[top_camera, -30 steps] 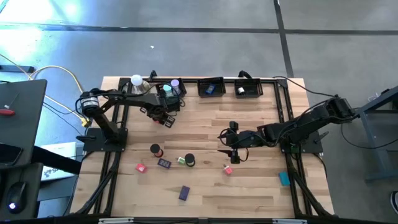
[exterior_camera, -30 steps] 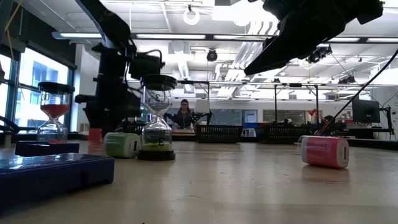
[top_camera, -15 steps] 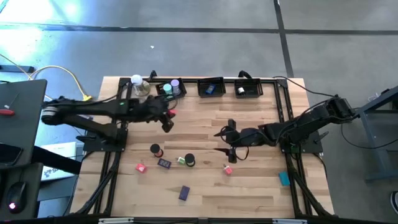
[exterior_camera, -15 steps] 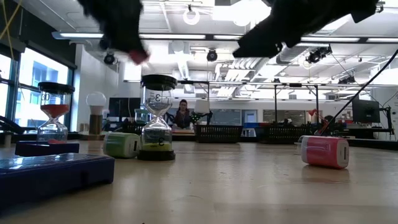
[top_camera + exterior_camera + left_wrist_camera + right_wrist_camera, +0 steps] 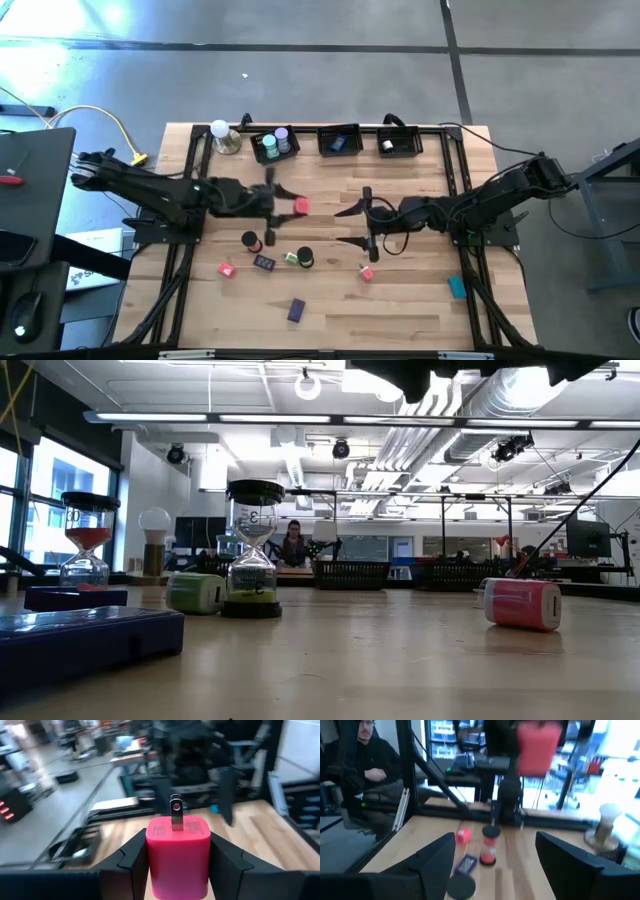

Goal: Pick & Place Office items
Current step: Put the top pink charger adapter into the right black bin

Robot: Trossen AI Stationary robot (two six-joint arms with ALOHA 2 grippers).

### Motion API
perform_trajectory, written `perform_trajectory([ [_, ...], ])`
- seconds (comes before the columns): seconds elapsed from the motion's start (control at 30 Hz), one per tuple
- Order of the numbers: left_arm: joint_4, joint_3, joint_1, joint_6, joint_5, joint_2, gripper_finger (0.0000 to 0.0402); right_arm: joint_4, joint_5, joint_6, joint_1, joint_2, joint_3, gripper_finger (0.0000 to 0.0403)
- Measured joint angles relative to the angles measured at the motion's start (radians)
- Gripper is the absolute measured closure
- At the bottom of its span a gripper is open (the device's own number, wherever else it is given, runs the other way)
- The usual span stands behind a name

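My left gripper reaches level over the table's middle, shut on a pink block with a metal prong. My right gripper faces it from the right, open and holding nothing, its fingers spread wide. On the wood below lie a red hourglass, a pink block, a purple block, a green block beside a dark hourglass, another pink block, a blue-purple block and a teal block. My left gripper pinches the pink block by two opposite sides between its two fingers. The fingers come level from the table's left. The block is lifted clear of the table, its prong end turned away from the gripper.
Three black trays stand along the far edge, the left one holding lilac and teal cylinders. A white ball on a metal base stands at the far left. Black frame rails run along both sides. A person sits beyond the table.
My left gripper has come away from the far left tray toward the table's middle and risen, turning from pointing down to level and rolling, with the pink block still between its fingers. My right gripper has tipped up to level and risen a little, staying open.
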Motion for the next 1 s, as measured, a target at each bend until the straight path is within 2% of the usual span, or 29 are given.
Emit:
perform_trajectory([
  [0.27,0.24,-0.001,-0.004,0.06,0.058,0.185,0.0254,0.116,0.023,-0.18,0.009,0.0,0.0,0.0137],
  [0.5,0.387,0.0,-0.003,0.081,0.076,0.204,0.0254,0.103,0.111,-0.162,0.008,0.0,0.0,0.0137],
  [0.73,0.485,0.0,0.02,0.081,0.109,0.206,0.0254,0.14,0.11,-0.142,0.009,0.0,0.0,0.0137],
  [1.0,0.632,0.0,0.086,-0.012,0.218,0.288,0.0254,0.169,0.106,-0.082,-0.03,0.0,0.0,0.0137],
])
